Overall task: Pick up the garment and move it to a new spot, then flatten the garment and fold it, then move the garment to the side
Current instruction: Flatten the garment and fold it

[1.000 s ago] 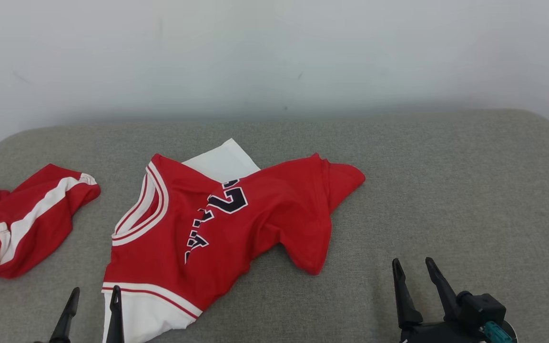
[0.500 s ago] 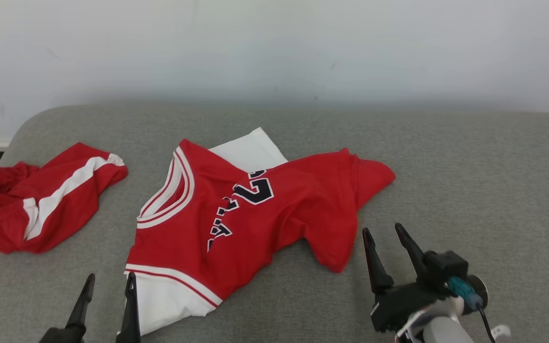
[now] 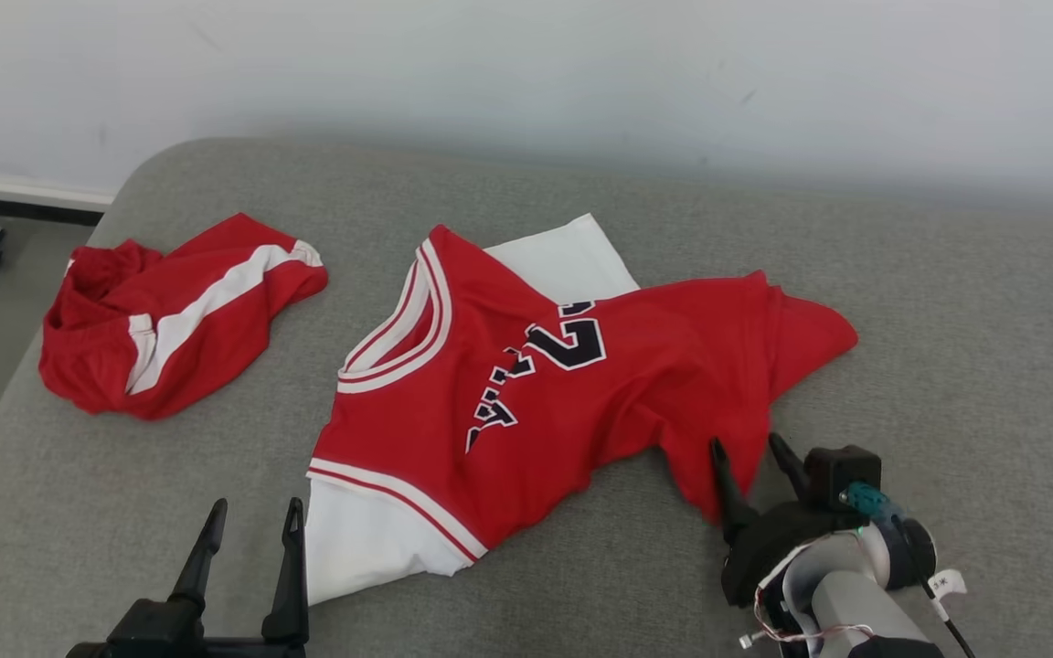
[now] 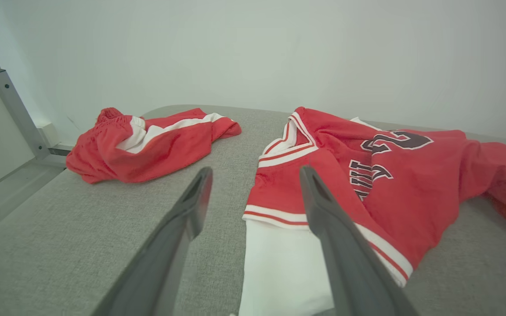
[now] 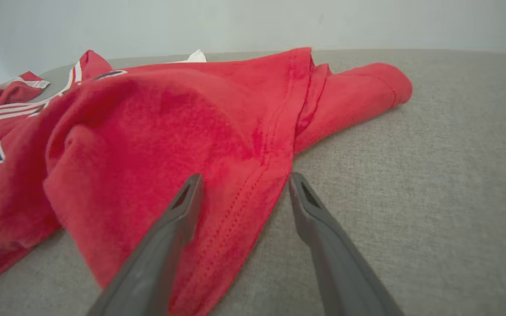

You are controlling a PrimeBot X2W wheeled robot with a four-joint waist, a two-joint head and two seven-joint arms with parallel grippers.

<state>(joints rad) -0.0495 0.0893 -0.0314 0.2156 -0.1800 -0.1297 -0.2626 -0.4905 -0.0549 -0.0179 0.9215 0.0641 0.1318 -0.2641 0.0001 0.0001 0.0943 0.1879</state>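
A grey upholstered surface point(image 3: 947, 302) stands against a plain white wall point(image 3: 526, 64).

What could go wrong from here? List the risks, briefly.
1. The open right gripper straddles a rumpled hem corner of the jersey. It might pinch only one layer, or the cushion beneath.
2. The left gripper is open near the white part, holding nothing. A one-sided lift would probably bunch the jersey further.
3. The shorts lie close on the left, so a move that way could land on them.
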